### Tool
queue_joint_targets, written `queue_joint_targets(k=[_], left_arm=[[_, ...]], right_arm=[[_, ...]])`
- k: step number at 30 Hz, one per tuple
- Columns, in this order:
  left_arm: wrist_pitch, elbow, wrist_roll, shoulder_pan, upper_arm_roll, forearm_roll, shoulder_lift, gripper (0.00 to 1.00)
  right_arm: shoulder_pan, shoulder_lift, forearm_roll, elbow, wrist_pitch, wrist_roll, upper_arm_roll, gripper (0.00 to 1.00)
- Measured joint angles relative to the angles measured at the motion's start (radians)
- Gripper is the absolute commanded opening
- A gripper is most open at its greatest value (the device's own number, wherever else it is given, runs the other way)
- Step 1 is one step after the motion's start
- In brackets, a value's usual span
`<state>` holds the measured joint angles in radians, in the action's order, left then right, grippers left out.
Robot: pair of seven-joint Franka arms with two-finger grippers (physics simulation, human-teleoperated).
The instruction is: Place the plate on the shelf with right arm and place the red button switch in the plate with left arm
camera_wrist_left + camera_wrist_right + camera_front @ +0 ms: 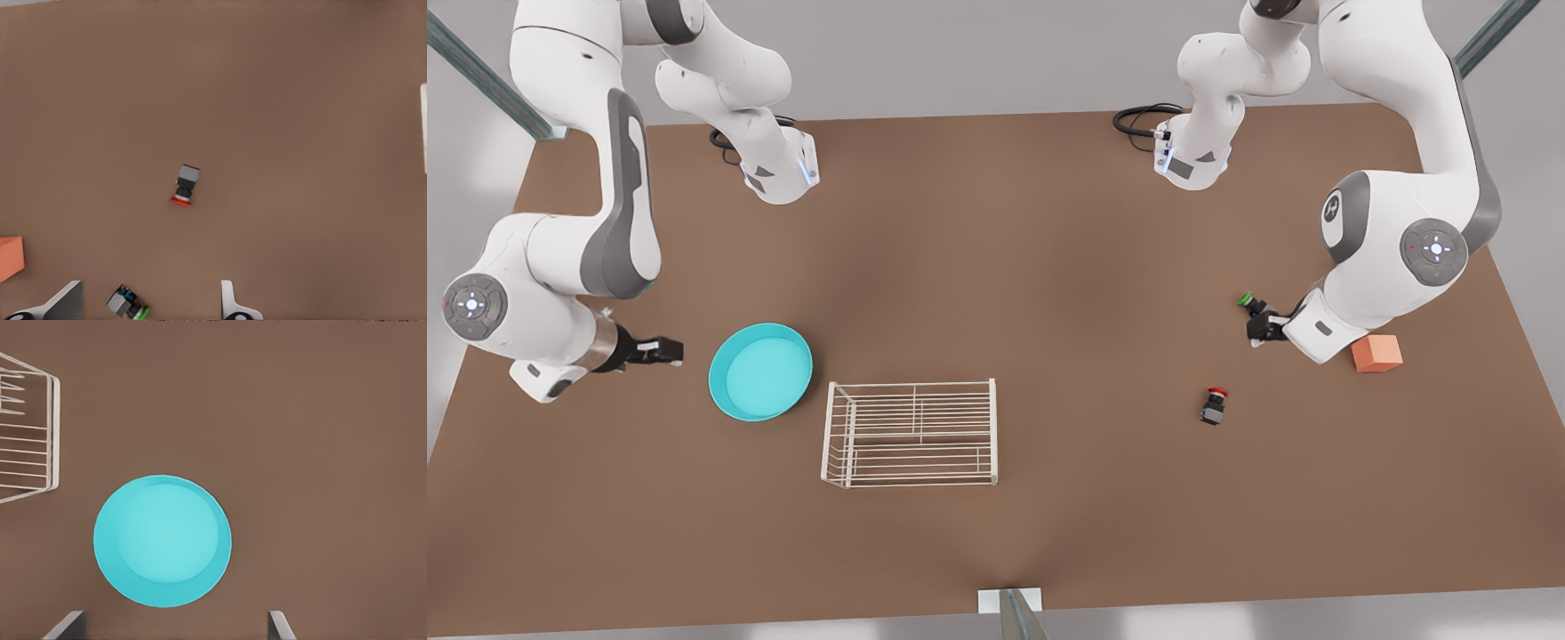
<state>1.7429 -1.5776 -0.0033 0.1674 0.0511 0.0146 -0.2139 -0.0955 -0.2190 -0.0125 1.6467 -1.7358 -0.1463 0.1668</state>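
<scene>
The turquoise plate [760, 371] [162, 540] lies flat on the brown table, just to the front view's left of the white wire shelf [911, 433] [27, 447]. My right gripper [663, 349] [175, 621] hovers open beside the plate's outer rim, holding nothing. The red button switch [1213, 406] [186, 185] lies on the table at the front view's right. My left gripper [1261, 327] [149, 295] is open a little behind it, right by the green-capped switch [1248, 302] [127, 304], which shows between its fingertips.
An orange cube [1376, 353] [10, 258] sits beside the left arm's wrist. Both arm bases stand at the table's far edge. A bracket [1009, 602] marks the near edge.
</scene>
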Motion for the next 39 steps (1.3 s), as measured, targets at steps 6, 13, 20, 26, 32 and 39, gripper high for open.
queue_joint_targets(k=[6,13,20,26,32,39], left_arm=[[0.005,-0.010,0.010,0.002,-0.001,0.026,0.002,1.00],[0.002,-0.031,0.029,0.003,-0.002,0.027,0.001,1.00],[0.000,-0.051,0.041,0.005,-0.007,0.023,0.004,1.00],[-0.001,-0.066,0.045,0.007,-0.009,0.020,0.009,1.00],[0.000,-0.083,0.047,0.006,-0.008,0.018,0.015,1.00],[0.002,-0.095,0.046,0.012,-0.010,0.001,0.018,1.00]], right_arm=[[-0.010,-0.051,-0.002,-0.014,-0.003,-0.012,0.000,1.00],[0.113,-0.212,-0.146,-0.007,-0.031,-0.032,0.006,1.00],[0.144,-0.150,-0.224,0.266,-0.240,-0.104,-0.008,1.00],[0.143,-0.189,-0.199,0.304,-0.400,-0.182,-0.015,1.00],[0.173,-0.271,-0.230,0.303,-0.469,-0.255,-0.016,0.95],[0.174,-0.296,-0.307,0.309,-0.487,-0.314,-0.026,0.91]])
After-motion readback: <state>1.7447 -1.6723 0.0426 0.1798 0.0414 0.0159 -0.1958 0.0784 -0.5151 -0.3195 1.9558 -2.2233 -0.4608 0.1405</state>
